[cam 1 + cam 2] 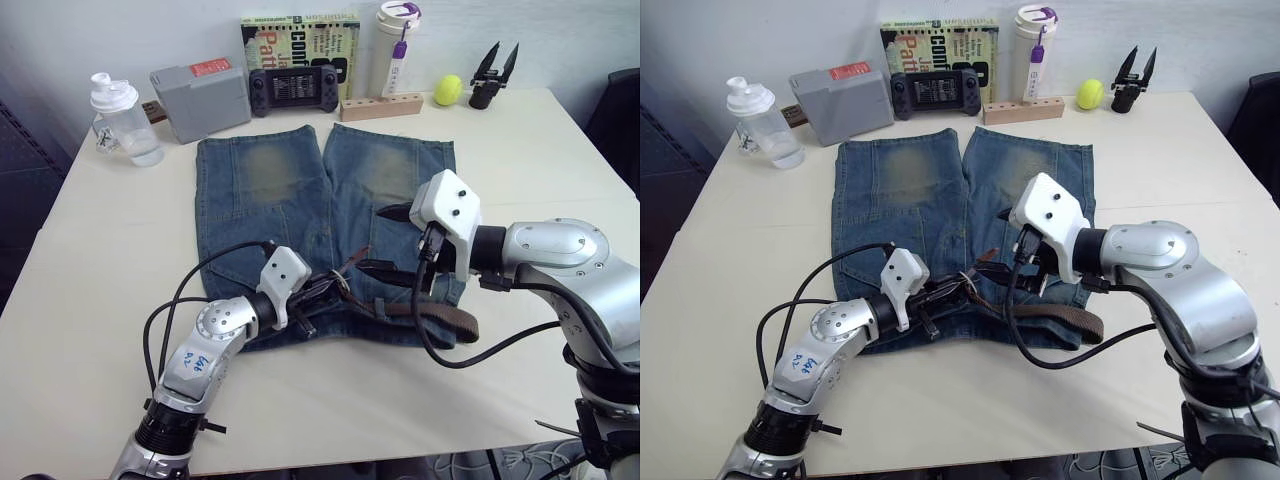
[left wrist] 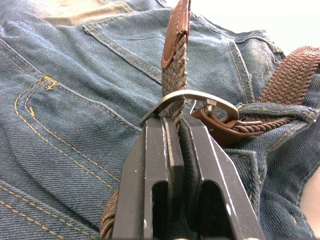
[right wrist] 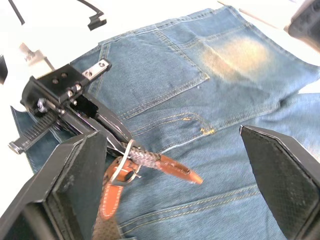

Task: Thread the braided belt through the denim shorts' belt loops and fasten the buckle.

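The denim shorts (image 1: 290,190) lie flat on the table, legs pointing away from me. The braided belt (image 1: 440,315) runs along the waistband at the near edge and passes under a belt loop (image 2: 280,111). My left gripper (image 2: 175,122) is shut on the braided part just behind the leather tip (image 3: 177,170), which sticks out through the silver buckle (image 2: 187,97). My right gripper (image 1: 385,240) hovers wide open above the shorts, to the right of the buckle and touching nothing.
Along the table's far edge stand a shaker bottle (image 1: 122,120), a grey box (image 1: 200,98), a game controller (image 1: 293,88), a book (image 1: 300,40), a white tumbler (image 1: 396,45), a wooden block (image 1: 380,105), a yellow ball (image 1: 448,90) and a black tool (image 1: 492,75).
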### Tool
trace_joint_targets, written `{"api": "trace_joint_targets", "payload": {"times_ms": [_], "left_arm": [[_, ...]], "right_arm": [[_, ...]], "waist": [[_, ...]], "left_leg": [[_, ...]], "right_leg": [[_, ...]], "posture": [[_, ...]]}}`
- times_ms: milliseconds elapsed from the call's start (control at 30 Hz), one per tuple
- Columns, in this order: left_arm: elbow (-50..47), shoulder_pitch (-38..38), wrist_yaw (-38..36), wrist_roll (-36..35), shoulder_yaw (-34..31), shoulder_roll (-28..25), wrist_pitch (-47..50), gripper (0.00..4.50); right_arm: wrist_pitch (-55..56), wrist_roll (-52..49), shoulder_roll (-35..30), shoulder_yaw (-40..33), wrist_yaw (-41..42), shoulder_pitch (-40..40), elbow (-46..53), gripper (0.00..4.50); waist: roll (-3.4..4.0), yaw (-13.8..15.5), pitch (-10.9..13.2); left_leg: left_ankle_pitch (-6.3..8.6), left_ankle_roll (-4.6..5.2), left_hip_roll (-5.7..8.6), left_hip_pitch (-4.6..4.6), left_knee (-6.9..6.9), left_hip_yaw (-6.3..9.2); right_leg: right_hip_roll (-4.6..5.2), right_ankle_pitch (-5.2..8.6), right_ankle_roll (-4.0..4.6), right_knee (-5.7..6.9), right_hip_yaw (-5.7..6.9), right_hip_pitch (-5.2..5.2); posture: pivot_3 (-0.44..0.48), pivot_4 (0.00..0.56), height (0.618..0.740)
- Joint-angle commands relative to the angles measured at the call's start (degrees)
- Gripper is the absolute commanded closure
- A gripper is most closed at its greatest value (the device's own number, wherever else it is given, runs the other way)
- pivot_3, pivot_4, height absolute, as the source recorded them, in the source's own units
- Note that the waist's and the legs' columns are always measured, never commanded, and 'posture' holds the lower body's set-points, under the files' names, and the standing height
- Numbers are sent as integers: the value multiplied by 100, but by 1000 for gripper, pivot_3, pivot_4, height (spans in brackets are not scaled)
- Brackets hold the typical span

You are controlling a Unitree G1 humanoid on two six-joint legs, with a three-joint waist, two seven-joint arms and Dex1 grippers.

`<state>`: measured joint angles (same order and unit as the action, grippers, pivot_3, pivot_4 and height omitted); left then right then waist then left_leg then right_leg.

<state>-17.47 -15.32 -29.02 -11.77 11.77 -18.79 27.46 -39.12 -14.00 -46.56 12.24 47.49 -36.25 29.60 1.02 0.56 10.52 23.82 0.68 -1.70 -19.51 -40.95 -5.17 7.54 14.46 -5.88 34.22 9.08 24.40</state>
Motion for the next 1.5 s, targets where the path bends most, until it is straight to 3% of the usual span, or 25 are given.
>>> {"api": "trace_joint_targets", "payload": {"times_ms": [33,167,367,500,667,733,900,967,1167,1367,1500], "left_arm": [[-30,-58,-62,223,114,-74,-266,4500],[-9,-102,-87,446,178,-155,-454,4500],[-57,-84,-119,739,273,-253,-608,4500],[-41,-102,-110,793,230,-239,-601,4500],[-12,-138,-110,852,209,-234,-611,4500],[8,-159,-103,864,195,-222,-604,4500],[20,-185,-149,906,200,-235,-505,4500],[-199,-47,-222,326,-236,-88,-325,3663],[-507,474,-846,-1011,-1426,-474,201,1099],[134,573,-1122,-1477,-1985,-771,313,1099],[876,538,-1019,-852,-1779,-1051,3,2364]], "right_arm": [[2787,2031,-298,1078,-110,-140,-942,11],[4121,2931,-216,1360,-376,-337,-1800,11],[4725,3203,82,1310,-282,-339,-2216,11],[4841,3239,182,1211,-170,-261,-2250,1267],[4776,3258,274,1162,-43,-152,-2173,3370],[4748,3279,310,1142,-9,-122,-2148,4407],[4604,3324,385,1077,61,6,-2042,4480],[4422,3355,418,967,21,117,-1974,4500],[4215,3391,425,682,-93,354,-1793,4500],[4287,3461,459,513,-211,503,-1748,4500],[4263,3428,474,396,-314,640,-1642,4500]], "waist": [[-3,7,-1],[-3,-4,-1],[-3,-12,-1],[-3,2,-1],[-3,10,-1],[-3,7,-1],[-3,19,-1],[-3,19,-1],[-3,-35,0],[-3,-18,0],[-3,-36,0]], "left_leg": [[0,0,0,0,-1,-3],[0,0,-4,-1,0,-4],[-1,0,-8,-4,-1,-1],[-1,0,-8,-5,-3,0],[-1,0,-9,-5,-3,1],[-1,0,-9,-5,-4,1],[-1,0,-9,-5,-5,1],[-1,0,-8,-5,-5,1],[-1,0,-15,-3,-4,3],[-1,0,-9,-5,-7,6],[-1,0,-9,-5,-6,4]], "right_leg": [[0,-1,-1,-1,0,0],[-2,-1,-1,0,2,2],[-3,-1,-1,0,5,2],[-2,-1,-1,0,5,2],[-2,-1,-1,2,5,2],[-1,-1,-1,3,4,2],[-2,-1,-1,6,5,2],[-1,-1,-1,6,4,2],[-1,0,1,12,4,5],[2,1,1,9,5,4],[-2,0,1,10,6,4]], "posture": [[0,150,726],[0,150,726],[0,150,726],[0,150,726],[0,150,726],[0,150,726],[0,150,726],[0,150,726],[0,150,726],[0,150,726],[0,150,726]]}}
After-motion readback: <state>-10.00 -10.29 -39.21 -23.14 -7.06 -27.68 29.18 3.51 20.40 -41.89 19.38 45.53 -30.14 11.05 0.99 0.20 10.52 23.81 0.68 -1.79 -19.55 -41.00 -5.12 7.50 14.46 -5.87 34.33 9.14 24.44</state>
